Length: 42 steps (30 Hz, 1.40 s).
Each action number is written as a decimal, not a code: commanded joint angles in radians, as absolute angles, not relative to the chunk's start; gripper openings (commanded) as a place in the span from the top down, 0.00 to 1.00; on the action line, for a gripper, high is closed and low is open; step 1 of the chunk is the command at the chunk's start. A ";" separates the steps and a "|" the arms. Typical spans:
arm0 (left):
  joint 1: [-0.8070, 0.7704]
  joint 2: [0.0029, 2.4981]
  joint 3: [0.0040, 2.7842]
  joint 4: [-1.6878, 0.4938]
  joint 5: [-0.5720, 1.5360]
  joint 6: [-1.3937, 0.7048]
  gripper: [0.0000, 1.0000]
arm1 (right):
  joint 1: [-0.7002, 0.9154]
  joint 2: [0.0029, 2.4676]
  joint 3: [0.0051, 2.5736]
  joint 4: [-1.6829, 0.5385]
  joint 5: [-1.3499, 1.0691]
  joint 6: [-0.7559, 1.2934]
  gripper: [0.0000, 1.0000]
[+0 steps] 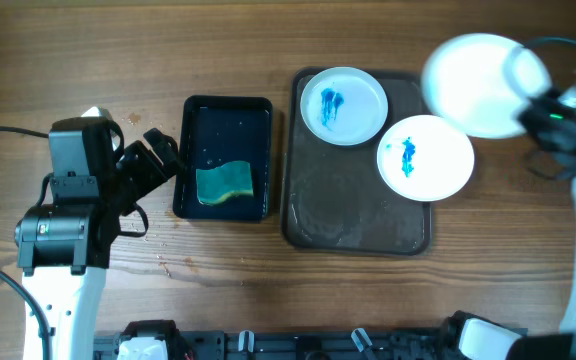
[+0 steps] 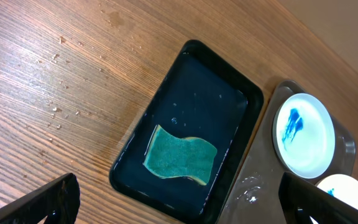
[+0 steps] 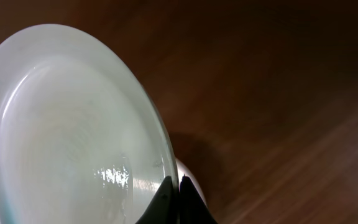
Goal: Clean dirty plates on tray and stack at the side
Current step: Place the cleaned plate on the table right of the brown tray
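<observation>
The wooden surface (image 1: pixel 228 60) carries the tray (image 1: pixel 358 215), dark brown, with wet streaks on its bare floor. Left of the tray sits a black tray (image 1: pixel 180 150) holding water. Two plates lie on the tray: one (image 1: pixel 343 105) in its far left corner, one (image 1: pixel 425 157) overlapping its right rim, both smeared blue. A third plate (image 1: pixel 473 85) hangs beyond the tray's far right corner, blurred and seemingly lifted, its face looking nearly clean. A green sponge (image 1: pixel 225 185) lies in the black tray. The right tool (image 3: pixel 178 196) is clenched on that third plate's rim alone. The left tool (image 1: pixel 160 158) is released, jaws spread, left of the black tray. The risk I see: so thin an edge pinch may let a wet plate swing or slip, dropping onto the surface or clipping the overhanging plate.
</observation>
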<state>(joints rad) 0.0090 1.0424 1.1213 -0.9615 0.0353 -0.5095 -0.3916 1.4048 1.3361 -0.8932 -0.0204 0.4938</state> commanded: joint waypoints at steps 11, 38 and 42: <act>0.016 1.044 1.135 -0.959 0.044 -0.501 0.00 | -0.689 1.901 1.288 -0.985 0.013 0.408 0.96; 0.016 1.044 1.135 -0.959 0.044 -0.501 0.00 | -0.323 1.733 1.063 -0.618 -0.278 0.038 0.40; 0.016 1.044 1.135 -0.959 0.044 -0.501 0.00 | -0.266 1.777 1.060 -0.625 0.001 0.125 0.61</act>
<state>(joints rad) 0.0090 1.0424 1.1213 -0.9619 0.0353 -0.5095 -0.2878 1.7477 1.0657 -0.6239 -0.2386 0.0738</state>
